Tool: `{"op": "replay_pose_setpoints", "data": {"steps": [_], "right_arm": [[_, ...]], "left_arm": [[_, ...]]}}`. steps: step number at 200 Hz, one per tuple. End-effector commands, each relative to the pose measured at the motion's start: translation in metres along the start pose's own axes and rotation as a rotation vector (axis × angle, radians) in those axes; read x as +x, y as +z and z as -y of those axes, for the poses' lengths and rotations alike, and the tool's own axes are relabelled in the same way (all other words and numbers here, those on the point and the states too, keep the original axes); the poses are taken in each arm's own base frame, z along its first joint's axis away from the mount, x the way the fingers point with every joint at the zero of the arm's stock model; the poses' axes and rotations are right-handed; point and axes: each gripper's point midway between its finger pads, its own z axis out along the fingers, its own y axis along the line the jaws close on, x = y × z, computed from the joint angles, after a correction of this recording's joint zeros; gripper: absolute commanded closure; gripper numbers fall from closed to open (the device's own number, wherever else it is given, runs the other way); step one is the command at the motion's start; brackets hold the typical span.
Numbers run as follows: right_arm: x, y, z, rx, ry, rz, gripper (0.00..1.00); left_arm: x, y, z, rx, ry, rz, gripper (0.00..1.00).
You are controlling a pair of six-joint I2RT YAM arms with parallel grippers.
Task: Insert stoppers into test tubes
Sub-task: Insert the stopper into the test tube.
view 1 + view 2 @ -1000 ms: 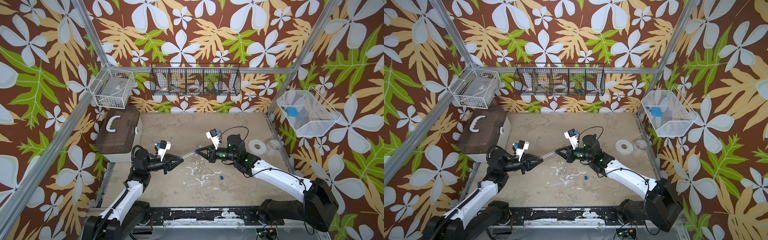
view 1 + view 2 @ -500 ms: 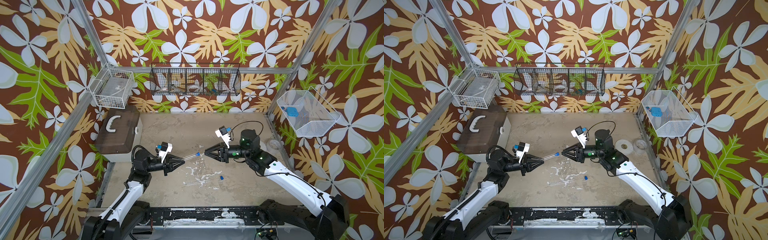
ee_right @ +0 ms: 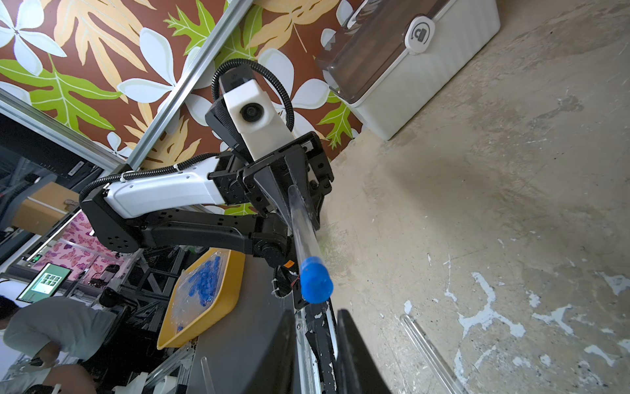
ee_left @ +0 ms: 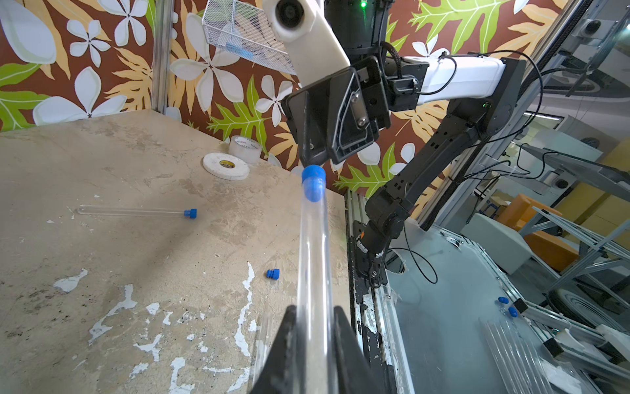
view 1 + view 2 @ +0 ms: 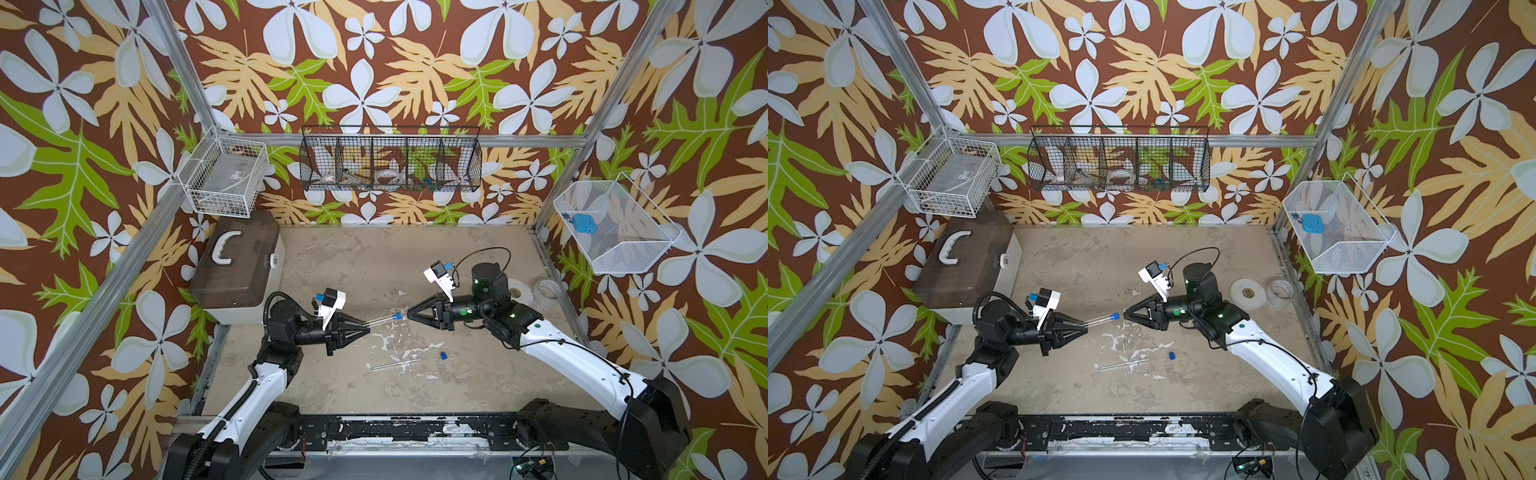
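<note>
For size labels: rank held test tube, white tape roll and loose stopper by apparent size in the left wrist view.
1. held test tube, enlarged by nearness to camera
2. white tape roll
3. loose stopper

One sign reads clearly to me: a padlock symbol with a curved arrow on the round latch of the storage box, left of centre in both top views; print on the white tape roll and the clear tape roll is too small to read.
</note>
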Motion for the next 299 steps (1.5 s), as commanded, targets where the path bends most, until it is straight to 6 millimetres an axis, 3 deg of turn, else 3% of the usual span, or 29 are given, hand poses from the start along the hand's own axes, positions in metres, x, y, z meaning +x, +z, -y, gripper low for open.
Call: {"op": "replay_pose_setpoints", "data": {"steps": [1, 63, 184, 210, 252, 270, 299], "right_arm": [[-0.009, 0.001, -0.011, -0.035, -0.050, 0.013, 0.77], [0.001, 0.017, -0.008, -0.042, -0.040, -0.032, 0.80], [-0.003, 0.018, -0.009, -0.040, -0.058, -0.043, 0.81], [-0.014, 0.004, -0.012, 0.063, -0.185, -0.064, 0.67], [-0.033, -0.022, -0.012, 0.302, -0.544, -0.083, 0.57], [-0.039, -0.026, -0.012, 0.393, -0.732, -0.106, 0.51], [-0.031, -0.016, -0.012, 0.462, -1.000, -0.221, 0.42]], "left_arm": [[-0.002, 0.000, 0.004, 0.020, 0.038, 0.001, 1.00], [-0.002, 0.001, 0.005, 0.021, 0.043, 0.003, 1.00], [-0.003, 0.002, 0.009, 0.041, 0.034, 0.001, 1.00], [-0.002, 0.002, 0.004, 0.019, 0.039, 0.001, 1.00], [0.011, 0.002, -0.009, -0.029, 0.074, -0.046, 1.00], [0.015, 0.002, -0.010, -0.030, 0.072, -0.061, 1.00], [0.023, 0.002, -0.013, -0.042, 0.093, -0.075, 1.00]]}}
